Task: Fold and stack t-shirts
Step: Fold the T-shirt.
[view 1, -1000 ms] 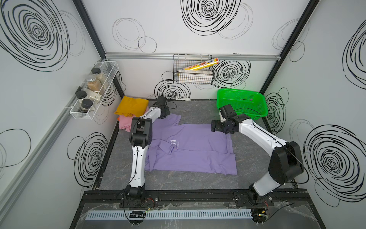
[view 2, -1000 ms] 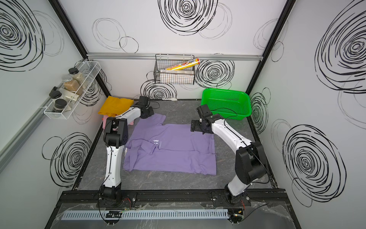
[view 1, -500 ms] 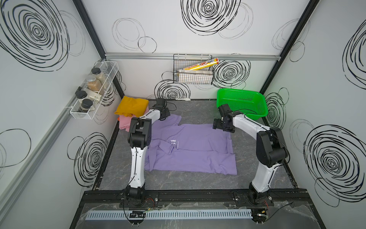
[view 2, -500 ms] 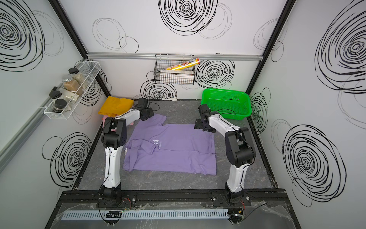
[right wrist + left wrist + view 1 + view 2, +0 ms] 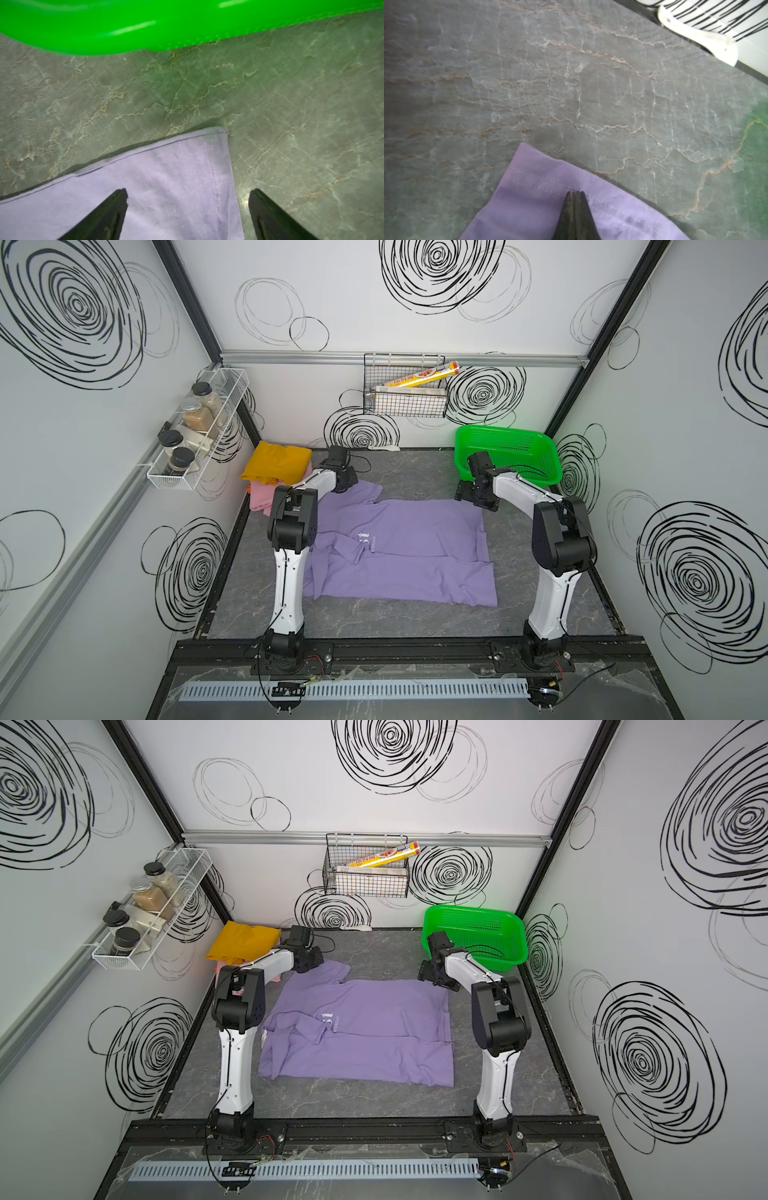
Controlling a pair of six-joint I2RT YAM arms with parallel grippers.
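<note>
Two claws sit at the far edge of the lavender t-shirt (image 5: 407,547). On the sleeve hem the left claw (image 5: 575,193) is pinched fully shut. Wide open and holding nothing, the right claw (image 5: 188,192) has one finger over the hem corner and its partner over bare tabletop (image 5: 301,124). The shirt lies spread mid-tabletop, its collar end rumpled. Closing there may catch one layer only, or miss the corner, so the fold would drag skewed. The green basket (image 5: 511,448) just behind could get bumped. Counted: three shirts, with the mustard t-shirt (image 5: 276,462) stacked on the pink t-shirt (image 5: 262,497) at the far left, one basket and two claws.
</note>
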